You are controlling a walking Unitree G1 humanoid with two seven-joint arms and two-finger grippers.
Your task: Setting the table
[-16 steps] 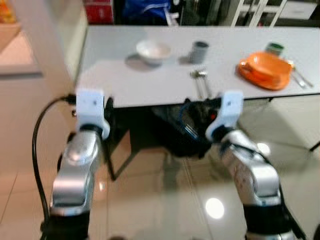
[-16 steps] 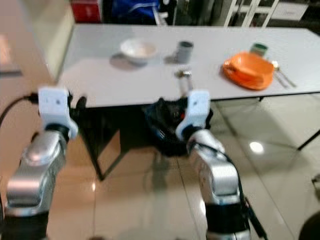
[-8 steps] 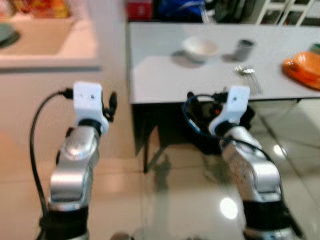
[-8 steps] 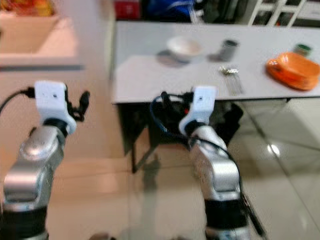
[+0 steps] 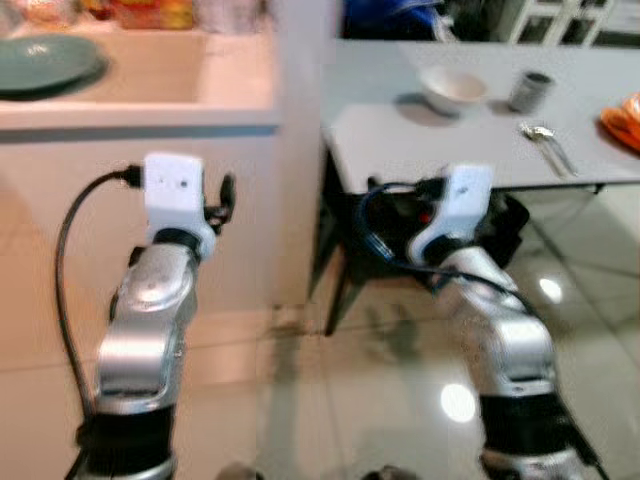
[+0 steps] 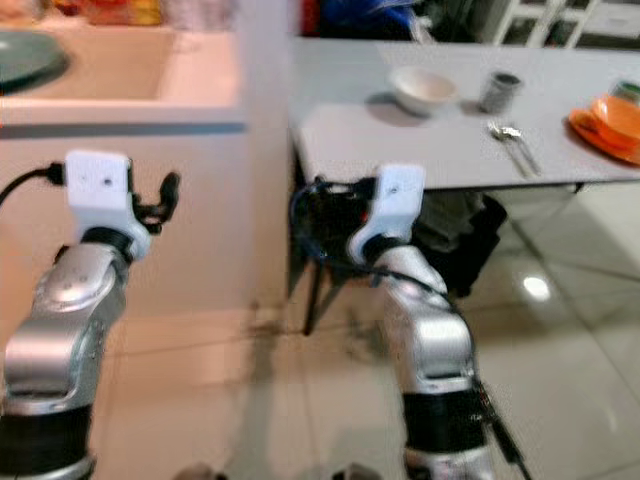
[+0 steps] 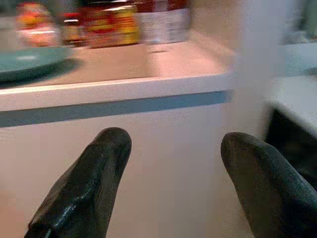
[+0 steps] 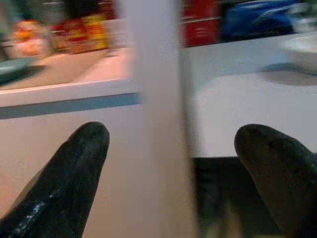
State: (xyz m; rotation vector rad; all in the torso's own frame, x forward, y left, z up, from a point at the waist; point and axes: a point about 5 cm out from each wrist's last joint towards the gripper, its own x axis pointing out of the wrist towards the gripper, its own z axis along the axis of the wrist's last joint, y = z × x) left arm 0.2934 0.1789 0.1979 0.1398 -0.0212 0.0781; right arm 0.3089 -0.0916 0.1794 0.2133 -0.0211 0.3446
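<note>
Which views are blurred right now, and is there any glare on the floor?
Left and right eye views: soft motion blur throughout; the white bowl and grey cup on the table lack crisp edges. Bright glare spots lie on the glossy floor beside the right arm. Left wrist view: fingers fairly sharp, counter and packages smeared. Right wrist view: background likewise smeared.
</note>
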